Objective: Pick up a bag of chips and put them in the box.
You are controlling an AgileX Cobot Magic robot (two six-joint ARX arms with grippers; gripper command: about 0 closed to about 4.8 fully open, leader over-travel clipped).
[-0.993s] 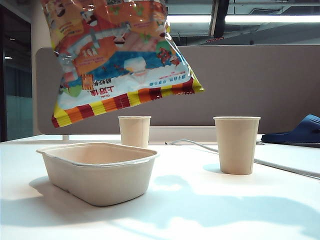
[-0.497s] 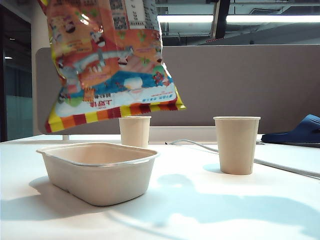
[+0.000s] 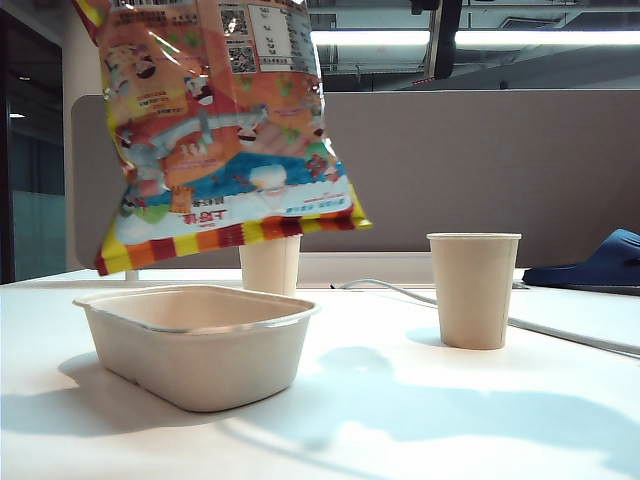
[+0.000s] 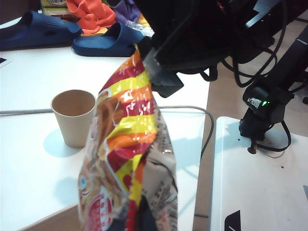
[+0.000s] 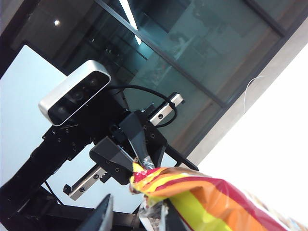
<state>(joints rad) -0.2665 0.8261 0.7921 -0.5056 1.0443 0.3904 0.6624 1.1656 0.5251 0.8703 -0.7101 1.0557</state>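
The bag of chips (image 3: pixel 215 140) hangs in the air over the beige box (image 3: pixel 200 365), its striped bottom edge a little above the rim. Both grippers are out of the exterior view. My left gripper (image 4: pixel 139 224) is shut on the bag's striped edge (image 4: pixel 126 144); the right wrist view shows this left gripper (image 5: pixel 139 163) pinching the bag's corner. My right gripper (image 5: pixel 134 219) stands open, its jaws apart, with the bag's crumpled edge (image 5: pixel 153 211) lying against one finger. The left wrist view shows the right gripper (image 4: pixel 161 79) at the bag's far corner.
Two tan paper cups stand on the white table, one (image 3: pixel 270 265) behind the box and one (image 3: pixel 473 290) to its right. A cable (image 3: pixel 380 288) runs between them. A blue slipper (image 3: pixel 600 262) lies at the far right. A grey partition closes the back.
The bag's right lower corner has dropped and swung to the left. The bag now hangs lower and more squarely over the box.
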